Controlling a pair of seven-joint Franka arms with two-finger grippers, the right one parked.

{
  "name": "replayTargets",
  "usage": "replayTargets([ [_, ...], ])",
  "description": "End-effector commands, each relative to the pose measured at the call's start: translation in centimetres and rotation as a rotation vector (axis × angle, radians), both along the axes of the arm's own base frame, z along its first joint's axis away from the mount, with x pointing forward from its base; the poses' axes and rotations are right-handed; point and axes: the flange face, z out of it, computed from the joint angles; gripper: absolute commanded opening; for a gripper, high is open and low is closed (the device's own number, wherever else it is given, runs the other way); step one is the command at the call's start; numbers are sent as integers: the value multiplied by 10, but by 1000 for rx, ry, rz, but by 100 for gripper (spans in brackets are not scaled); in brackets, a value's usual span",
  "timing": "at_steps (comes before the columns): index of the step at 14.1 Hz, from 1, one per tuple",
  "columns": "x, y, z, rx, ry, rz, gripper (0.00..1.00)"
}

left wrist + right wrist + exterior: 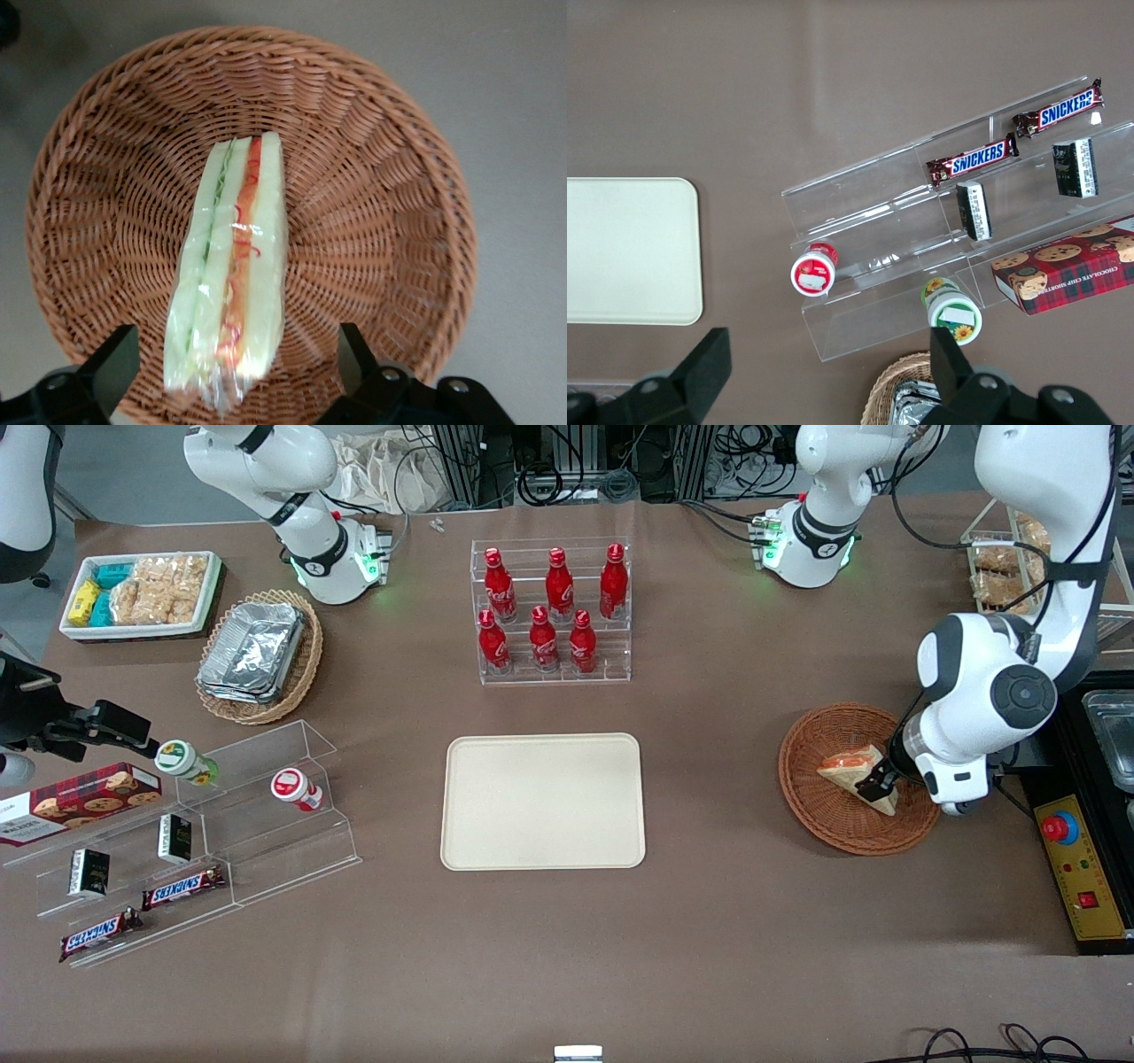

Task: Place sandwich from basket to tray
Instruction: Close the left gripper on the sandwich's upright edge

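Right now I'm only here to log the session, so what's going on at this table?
The left arm is picking up a sandwich from a round wicker basket at its end of the table. Its claw is above the basket, open, with one finger on each side of the wrapped sandwich, which lies on the basket floor, not yet lifted. The cream tray at mid-table, where the sandwich goes, has nothing on it.

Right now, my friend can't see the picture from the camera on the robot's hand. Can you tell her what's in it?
A wrapped sandwich with green and orange-red filling lies in a round brown wicker basket on a plain tabletop. The gripper hangs just above it, open, with one black finger on each side of the sandwich, not touching it.
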Motion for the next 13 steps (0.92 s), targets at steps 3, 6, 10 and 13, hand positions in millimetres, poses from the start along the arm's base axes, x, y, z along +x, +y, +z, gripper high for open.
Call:
replayTargets([
  [3, -6, 4, -21, 10, 8, 39, 100],
  [6, -11, 5, -28, 10, 25, 39, 100],
  [10, -12, 4, -43, 3, 20, 78, 91],
  [13, -11, 2, -45, -1, 7, 76, 11],
])
